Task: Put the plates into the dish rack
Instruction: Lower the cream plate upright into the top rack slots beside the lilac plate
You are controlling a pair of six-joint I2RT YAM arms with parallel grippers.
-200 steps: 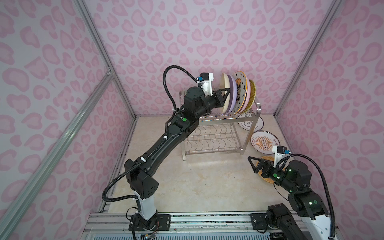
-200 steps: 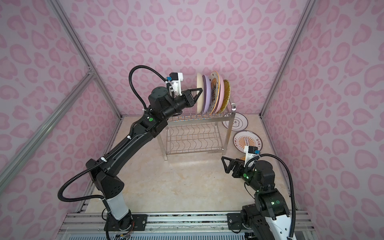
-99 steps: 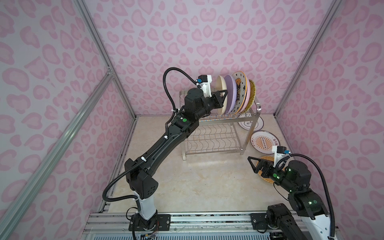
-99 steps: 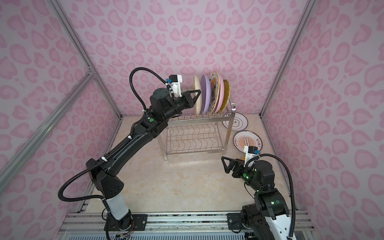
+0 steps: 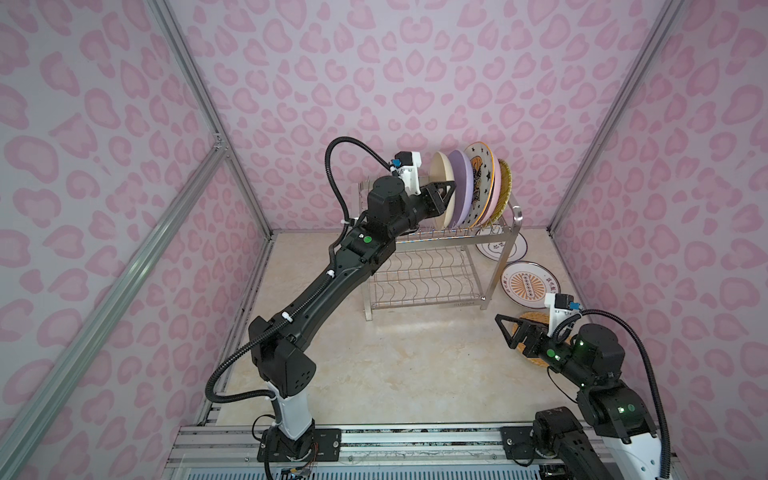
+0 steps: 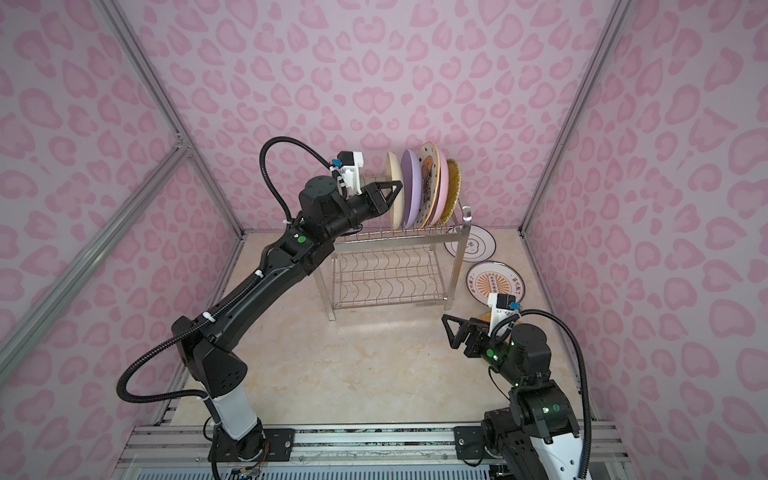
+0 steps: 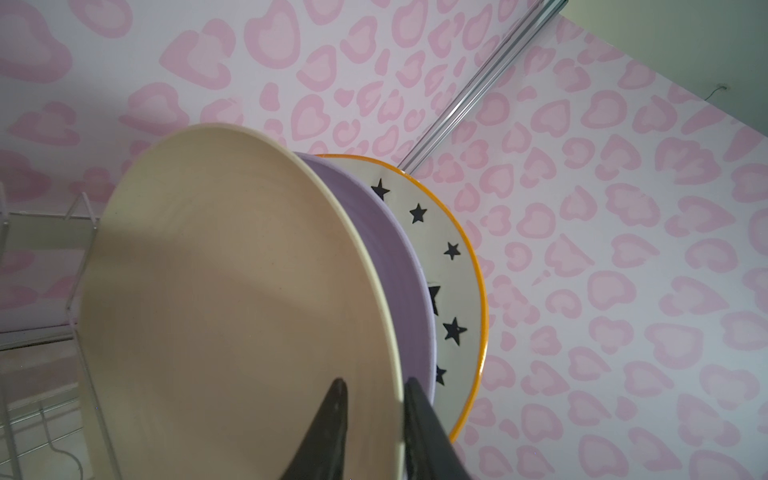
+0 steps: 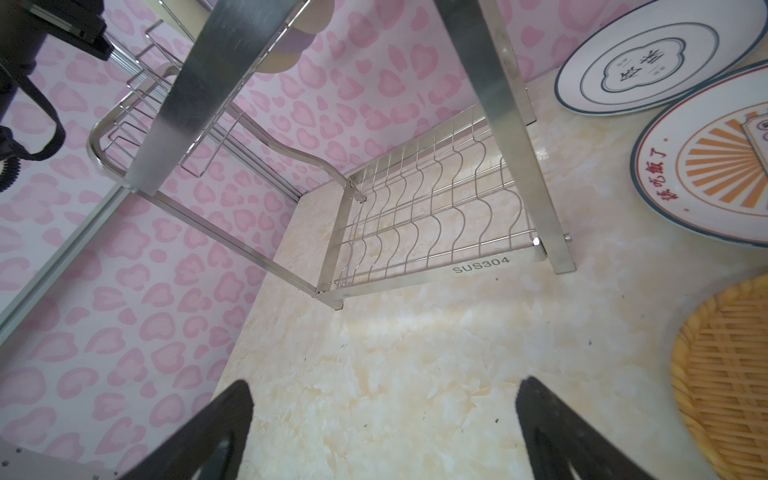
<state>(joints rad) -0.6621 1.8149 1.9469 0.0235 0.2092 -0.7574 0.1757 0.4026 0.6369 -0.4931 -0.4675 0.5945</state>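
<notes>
Left hand (image 7: 374,384), fingers (image 7: 330,424) slightly parted astride the rim of the cream plate (image 7: 232,291) standing upright in the top tier of the dish rack (image 8: 521,145), looks mid-release; next, back straight out without tipping it.

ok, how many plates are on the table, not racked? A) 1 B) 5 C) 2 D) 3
D: the crest plate, sunburst plate and a wicker plate lie flat on the table beside the rack.
</notes>
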